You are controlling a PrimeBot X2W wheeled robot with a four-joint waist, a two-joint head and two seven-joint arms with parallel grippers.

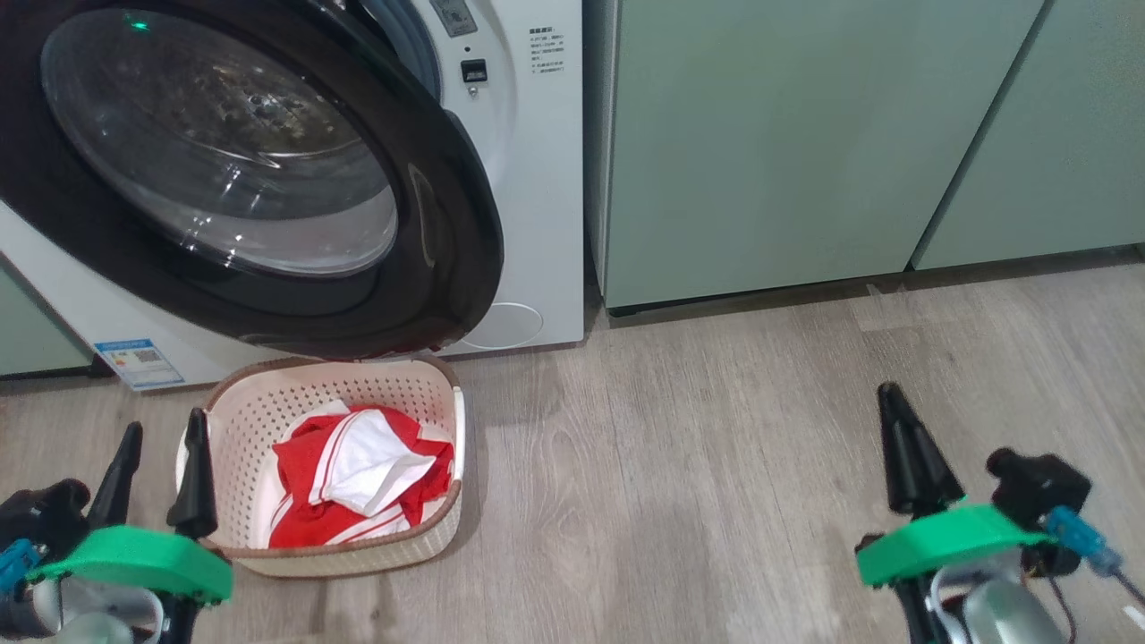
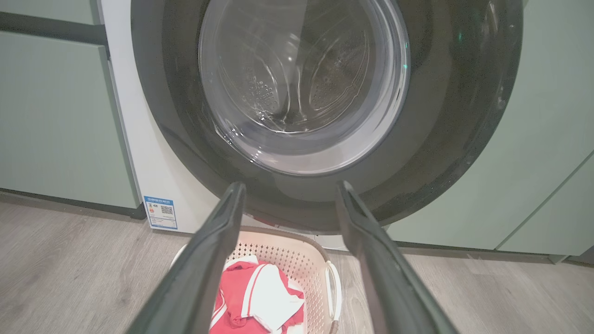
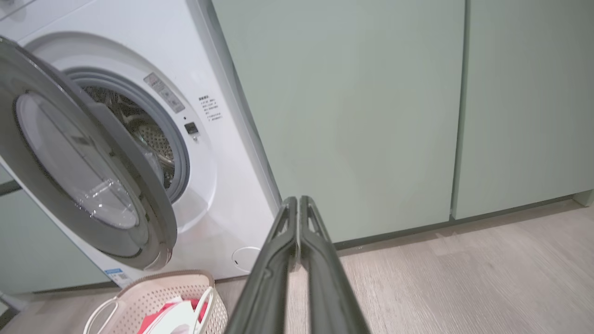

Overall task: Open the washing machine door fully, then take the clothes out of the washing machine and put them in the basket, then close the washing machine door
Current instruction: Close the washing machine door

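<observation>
Clothes (image 1: 358, 474) in basket (image 1: 394, 394), parked below the swung-out washing machine door (image 1: 447, 233) for short drops. Left jaws wide, empty; right jaws pressed together, probably for pushing the door.

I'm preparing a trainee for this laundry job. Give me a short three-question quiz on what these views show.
1. True or false: the clothes lie in the basket.
2. Multiple choice: the washing machine door is A) latched shut, B) swung open, C) taken off.
3. Fill in the blanks: the right jaws are ___ and the left jaws are ___.
Key: 1 true; 2 B; 3 shut, open.
</observation>
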